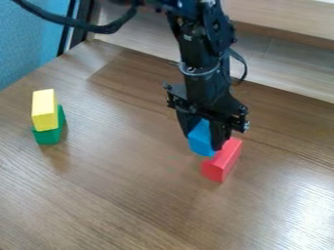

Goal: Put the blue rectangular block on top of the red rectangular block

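Locate the blue block (199, 140) slightly right of centre, gripped between the fingers of the gripper (205, 142) and overlapping the upper-left side of the red block (222, 161) in the camera view. Read its visible long edges as running down the view, lower end towards the camera. Read the red block's long axis as slanting from lower left to upper right, flat on the table (130, 195). Note partial concealment of both blocks by the gripper. Regard the blue block's exact tilt, and any contact between the two blocks, as unclear.
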Robot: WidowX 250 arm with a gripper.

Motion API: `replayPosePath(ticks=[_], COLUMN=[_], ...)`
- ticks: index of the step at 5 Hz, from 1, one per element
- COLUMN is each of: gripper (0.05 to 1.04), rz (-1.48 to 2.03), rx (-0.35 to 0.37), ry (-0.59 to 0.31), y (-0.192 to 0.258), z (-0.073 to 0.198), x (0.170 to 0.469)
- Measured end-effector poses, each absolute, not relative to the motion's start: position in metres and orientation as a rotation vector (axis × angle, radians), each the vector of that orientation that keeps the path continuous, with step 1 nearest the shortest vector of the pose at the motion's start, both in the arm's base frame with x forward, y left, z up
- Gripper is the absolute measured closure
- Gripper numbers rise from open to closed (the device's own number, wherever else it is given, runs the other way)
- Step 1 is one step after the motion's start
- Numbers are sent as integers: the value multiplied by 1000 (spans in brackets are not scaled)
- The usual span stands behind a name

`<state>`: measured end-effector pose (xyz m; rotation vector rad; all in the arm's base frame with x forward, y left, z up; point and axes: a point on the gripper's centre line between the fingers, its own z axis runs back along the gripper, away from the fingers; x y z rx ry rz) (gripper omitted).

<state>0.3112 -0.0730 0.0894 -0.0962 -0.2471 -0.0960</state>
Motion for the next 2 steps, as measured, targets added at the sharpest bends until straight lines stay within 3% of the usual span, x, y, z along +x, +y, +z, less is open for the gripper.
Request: replayPosePath(ticks=[2], gripper=[506], rz=[-113], rx=[-83], ry=[-232], y=[-85], z=[79], x=[318])
